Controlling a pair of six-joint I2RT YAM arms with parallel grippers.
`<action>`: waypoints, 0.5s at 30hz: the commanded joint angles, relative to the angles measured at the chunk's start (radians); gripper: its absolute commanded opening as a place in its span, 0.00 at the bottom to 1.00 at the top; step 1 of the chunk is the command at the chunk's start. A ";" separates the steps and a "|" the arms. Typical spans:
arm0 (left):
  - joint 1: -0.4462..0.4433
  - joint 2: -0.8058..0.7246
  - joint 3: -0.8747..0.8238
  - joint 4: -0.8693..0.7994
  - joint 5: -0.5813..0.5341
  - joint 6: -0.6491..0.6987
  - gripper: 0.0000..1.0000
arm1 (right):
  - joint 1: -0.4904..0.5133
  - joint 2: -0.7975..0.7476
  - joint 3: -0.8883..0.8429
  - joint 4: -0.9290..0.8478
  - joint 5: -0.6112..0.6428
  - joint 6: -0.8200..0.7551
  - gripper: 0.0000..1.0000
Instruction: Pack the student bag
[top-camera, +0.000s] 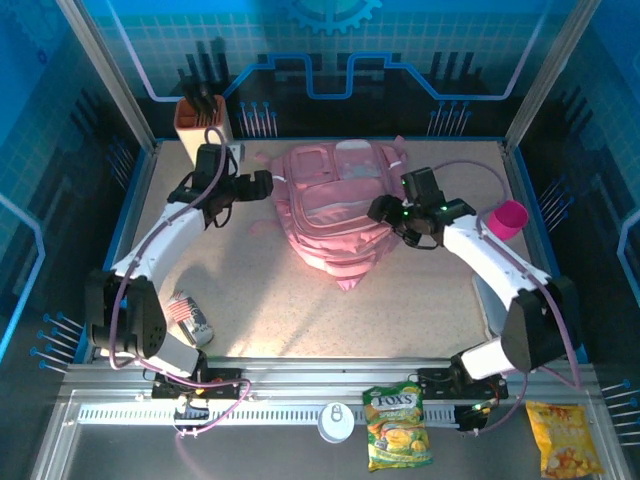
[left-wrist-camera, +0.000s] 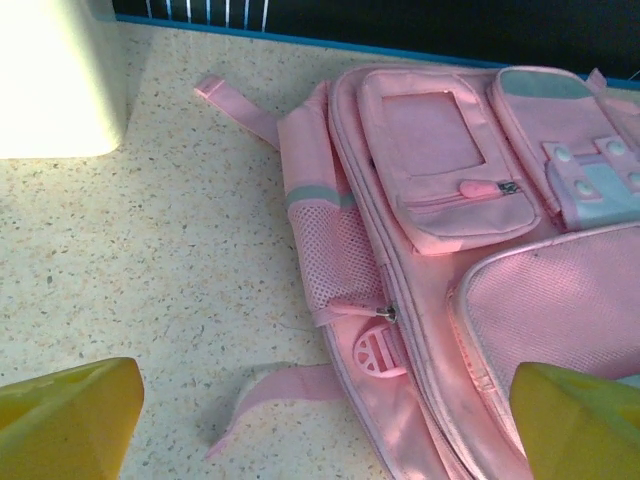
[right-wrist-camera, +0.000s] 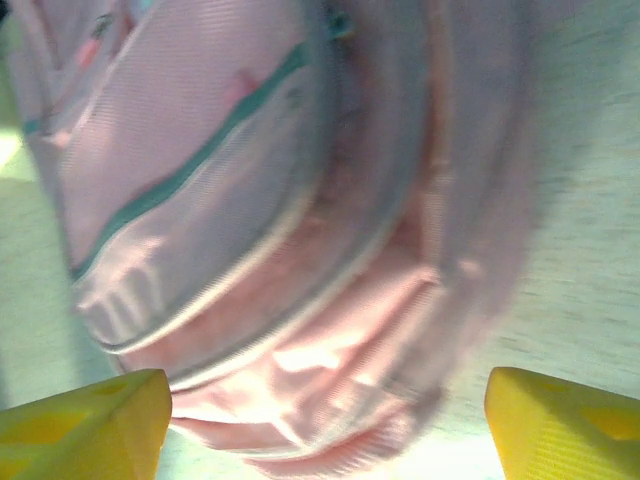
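Rail (top-camera: 330, 377), tabletop (top-camera: 330, 320), student bag (top-camera: 330, 215), blue walls (top-camera: 420, 40)

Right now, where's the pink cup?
In the top view, the pink cup lies near the table's right edge, right of the right gripper and the student bag.

Student bag (top-camera: 335, 215) lies flat, centre-back of the desk (top-camera: 300, 310). Left pincer (top-camera: 264, 185) is just beside the bag's left edge, and right pincer (top-camera: 382, 210) is at its right edge. Holder (top-camera: 203, 125) stands in the back-left corner, behind the left pincer. Cup (top-camera: 508, 218) is right of the bag, near the desk's right edge. Can (top-camera: 190, 318) is front-left, beside the left arm. On the front ledge, left to right: another can, snack packet (top-camera: 397, 428), second packet (top-camera: 563, 438).
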 joint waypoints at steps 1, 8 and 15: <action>0.002 -0.031 -0.026 0.003 -0.019 -0.038 0.97 | 0.002 -0.066 -0.015 -0.219 0.244 -0.064 0.83; 0.002 -0.023 -0.016 0.042 0.105 -0.058 0.99 | -0.127 -0.097 -0.127 -0.288 0.371 -0.052 0.88; 0.002 0.003 0.010 0.038 0.159 -0.042 0.99 | -0.276 -0.127 -0.220 -0.302 0.471 -0.074 0.93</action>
